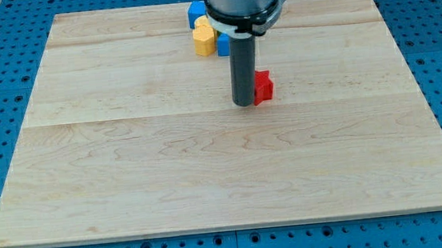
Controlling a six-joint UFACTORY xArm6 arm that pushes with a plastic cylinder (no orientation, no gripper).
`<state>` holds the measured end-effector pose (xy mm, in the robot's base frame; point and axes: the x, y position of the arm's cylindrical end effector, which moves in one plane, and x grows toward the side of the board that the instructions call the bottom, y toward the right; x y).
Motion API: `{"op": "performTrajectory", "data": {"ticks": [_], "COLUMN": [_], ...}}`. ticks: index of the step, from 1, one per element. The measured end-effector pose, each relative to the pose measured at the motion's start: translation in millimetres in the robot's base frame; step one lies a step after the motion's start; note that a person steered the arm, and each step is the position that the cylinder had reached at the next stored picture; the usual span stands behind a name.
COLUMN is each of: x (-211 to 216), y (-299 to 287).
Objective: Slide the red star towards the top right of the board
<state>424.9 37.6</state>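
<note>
The red star (263,86) lies on the wooden board (129,172) a little right of its middle, in the upper half. My tip (244,103) stands right against the star's left side and hides part of it. The rod rises from there to the top of the view.
A cluster of blocks sits at the board's top middle, mostly hidden behind the arm. A yellow block (203,39) and a blue block (194,14) show on its left; another blue block (222,45) peeks out beside the rod.
</note>
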Motion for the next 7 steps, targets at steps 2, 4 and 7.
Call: {"op": "performTrajectory", "data": {"ticks": [2,4,7], "x": [-18.2,-21.9,-69.4], "y": [31.3,72.5,79.6]}}
